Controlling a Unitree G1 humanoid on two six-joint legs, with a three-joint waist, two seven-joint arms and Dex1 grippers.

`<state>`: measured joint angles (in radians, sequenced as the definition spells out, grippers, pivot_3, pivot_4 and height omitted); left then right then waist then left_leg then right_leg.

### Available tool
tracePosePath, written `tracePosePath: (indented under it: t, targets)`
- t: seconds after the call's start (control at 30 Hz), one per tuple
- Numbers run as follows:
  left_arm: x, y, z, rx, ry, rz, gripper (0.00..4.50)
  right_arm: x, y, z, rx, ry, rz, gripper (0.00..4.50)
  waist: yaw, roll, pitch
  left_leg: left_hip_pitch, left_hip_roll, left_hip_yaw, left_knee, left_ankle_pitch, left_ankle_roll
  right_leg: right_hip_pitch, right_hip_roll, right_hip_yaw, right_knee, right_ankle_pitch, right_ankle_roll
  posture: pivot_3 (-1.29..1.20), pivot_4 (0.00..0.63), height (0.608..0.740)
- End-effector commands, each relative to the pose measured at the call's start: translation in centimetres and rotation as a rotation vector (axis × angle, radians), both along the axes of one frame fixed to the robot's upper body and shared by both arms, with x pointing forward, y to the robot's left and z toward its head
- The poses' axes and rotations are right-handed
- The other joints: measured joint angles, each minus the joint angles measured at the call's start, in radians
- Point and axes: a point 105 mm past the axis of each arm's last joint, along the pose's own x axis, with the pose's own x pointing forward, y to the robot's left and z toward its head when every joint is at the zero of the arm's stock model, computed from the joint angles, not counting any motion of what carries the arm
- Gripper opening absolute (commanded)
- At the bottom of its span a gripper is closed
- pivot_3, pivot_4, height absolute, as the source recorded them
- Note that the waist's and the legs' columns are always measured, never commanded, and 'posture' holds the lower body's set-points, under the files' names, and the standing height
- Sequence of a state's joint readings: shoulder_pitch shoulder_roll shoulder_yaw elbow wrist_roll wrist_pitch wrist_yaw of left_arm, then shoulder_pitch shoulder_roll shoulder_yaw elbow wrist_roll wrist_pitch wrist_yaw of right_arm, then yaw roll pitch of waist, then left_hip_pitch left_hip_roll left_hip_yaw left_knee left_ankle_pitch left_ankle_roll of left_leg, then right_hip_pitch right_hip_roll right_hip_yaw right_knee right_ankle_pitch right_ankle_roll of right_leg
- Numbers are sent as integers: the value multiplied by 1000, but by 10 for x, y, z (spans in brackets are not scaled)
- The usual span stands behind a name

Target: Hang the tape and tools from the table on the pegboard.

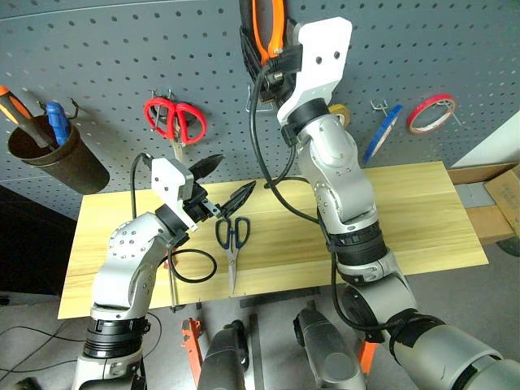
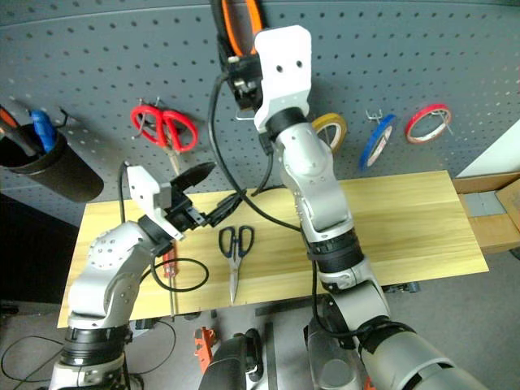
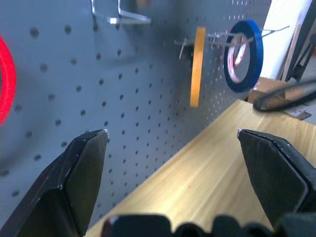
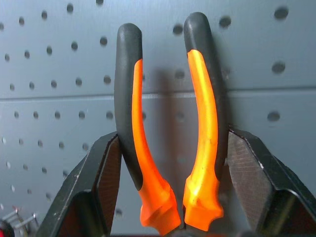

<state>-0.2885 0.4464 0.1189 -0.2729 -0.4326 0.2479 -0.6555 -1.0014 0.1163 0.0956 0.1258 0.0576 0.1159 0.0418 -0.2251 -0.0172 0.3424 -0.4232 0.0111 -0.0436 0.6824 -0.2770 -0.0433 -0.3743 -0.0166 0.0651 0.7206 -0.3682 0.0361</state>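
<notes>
Right gripper (image 4: 170, 197) is clamped on the pliers (image 4: 168, 133), one finger against each handle, handles pointing up, held high against the pegboard (image 1: 106, 49). We can't see the pliers' head, so we can't tell how it sits relative to any hook.

Left gripper (image 1: 221, 185) is wide open and holds nothing, hovering over the desk (image 1: 422, 211) near the board.

Already on hooks: blue tape (image 1: 382, 134), between the yellow tape (image 2: 331, 128) and red tape (image 1: 431, 112). Red-handled scissors (image 1: 175, 120) hang further left.

Still on the desk: blue-handled scissors (image 1: 232, 240), and the red-handled screwdriver (image 2: 170, 272) near the front edge beside a loop of black cable (image 1: 192, 266).

For this step we'd judge:
- keep the grip firm on both handles until a hook carries the weight
- line the gap between the handles over the metal hook (image 1: 253, 101) just below, then lower slowly
- release only once the pliers hang steady
- back off straight from the board so the fingers don't drag them off
</notes>
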Motion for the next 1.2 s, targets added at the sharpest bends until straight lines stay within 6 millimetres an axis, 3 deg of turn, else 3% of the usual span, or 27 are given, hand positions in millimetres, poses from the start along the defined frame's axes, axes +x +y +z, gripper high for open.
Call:
tracePosePath:
  t: [0.03,0.27,0.47,0.7,1.0,1.2]
  targets:
    - [-6,5,12,-3,-67,21,4500,1,1,2,8,-25,-1,2652,4,-1,-1,1,0,0,0,1,-1,0,0,0,1,0,0,-169,301,740]
    - [-5,7,14,-4,-79,38,4500,6,5,-9,-14,-40,-17,2652,16,-4,-2,5,0,0,-1,3,-2,0,0,1,7,0,0,-155,301,740]
    - [-4,7,13,-7,-85,47,4500,-5,9,8,35,-87,29,2652,23,-4,-3,5,0,0,-1,3,-2,0,0,0,7,0,0,-151,292,740]
    - [-3,12,16,-11,-99,65,4500,-8,8,12,48,-93,60,2652,29,-4,-3,5,0,0,-1,3,-2,-1,-1,0,8,0,0,-151,286,740]
    - [0,9,17,-9,-113,59,4500,8,6,-29,-84,-100,-52,2652,30,-5,-3,5,0,1,-1,3,-2,-1,-1,-1,8,0,0,-153,275,740]
    - [0,8,17,-12,-119,58,4500,12,1,-40,-103,-89,-109,2652,31,-5,-3,4,0,1,-1,3,-2,-2,-1,-2,8,0,0,-157,272,740]
